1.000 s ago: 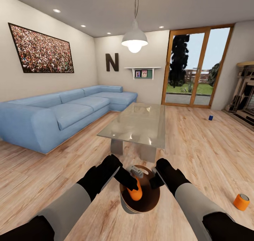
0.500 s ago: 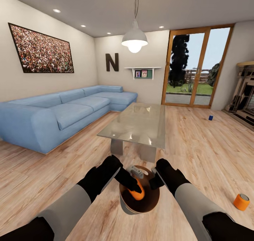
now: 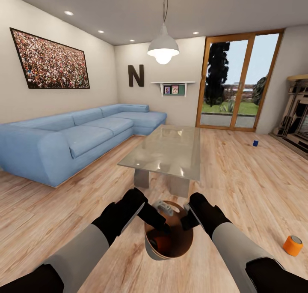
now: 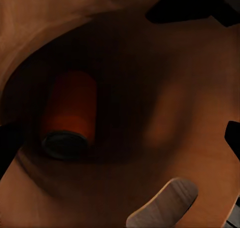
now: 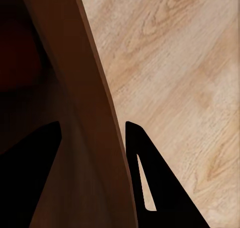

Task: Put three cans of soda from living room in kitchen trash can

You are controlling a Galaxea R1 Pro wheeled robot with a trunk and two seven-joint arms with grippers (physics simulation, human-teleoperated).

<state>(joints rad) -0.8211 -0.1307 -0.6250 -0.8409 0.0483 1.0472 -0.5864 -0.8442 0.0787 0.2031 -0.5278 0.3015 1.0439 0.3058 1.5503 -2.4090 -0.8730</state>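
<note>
Our right gripper (image 5: pixel 92 138) is clamped on the rim of the bin (image 3: pixel 184 243), one finger inside the wall and one outside, holding it tilted above the wood floor (image 3: pixel 239 186) just near of the glass table (image 3: pixel 169 149). Our left gripper (image 3: pixel 160 222) reaches into the bin's mouth with its fingers spread and nothing between them, while an orange can (image 4: pixel 70 115) lies deep inside the bin. Another orange can (image 3: pixel 293 245) stands on the floor to the right, and a blue can (image 3: pixel 255 143) sits far right near the fireplace (image 3: pixel 297 113)
</note>
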